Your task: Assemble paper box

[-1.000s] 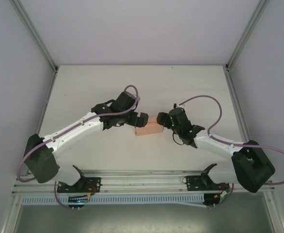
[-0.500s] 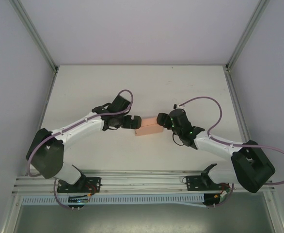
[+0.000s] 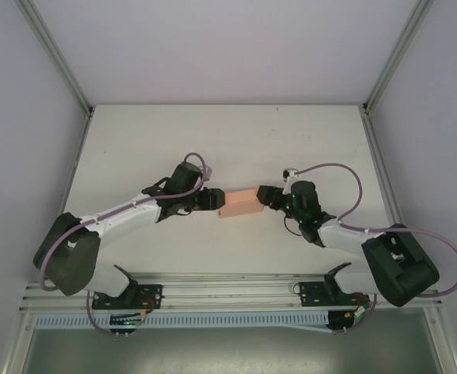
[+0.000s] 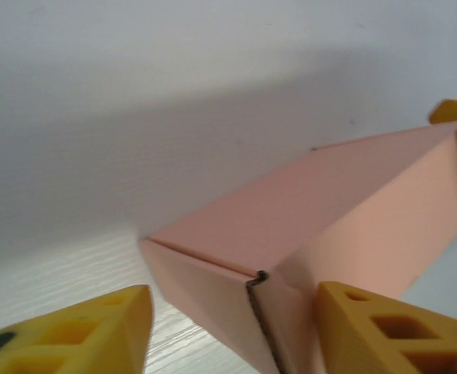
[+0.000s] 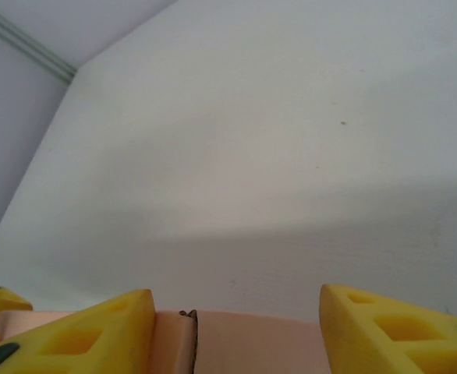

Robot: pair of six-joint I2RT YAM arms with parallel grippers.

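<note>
The paper box (image 3: pixel 240 204) is a small salmon-pink closed box lying flat at the table's middle, between my two grippers. My left gripper (image 3: pixel 212 200) is at its left end. In the left wrist view a corner of the paper box (image 4: pixel 306 226) sits between the yellow fingers (image 4: pixel 80 335). The right one touches the card, while bare table shows beside the left one, so this gripper (image 4: pixel 232 312) is open. My right gripper (image 3: pixel 266 195) is at the right end. There the paper box (image 5: pixel 252 343) spans the whole gap between both fingers (image 5: pixel 88 335) of this gripper (image 5: pixel 236 312).
The white table (image 3: pixel 228 140) is bounded by grey walls left, right and behind, with metal frame posts (image 3: pixel 57 54) at the back corners. A rail (image 3: pixel 228 292) carrying both arm bases runs along the near edge.
The left arm has dropped lower and closed in on the box's left end. Both pairs of jaws have narrowed. The box has stayed in place.
</note>
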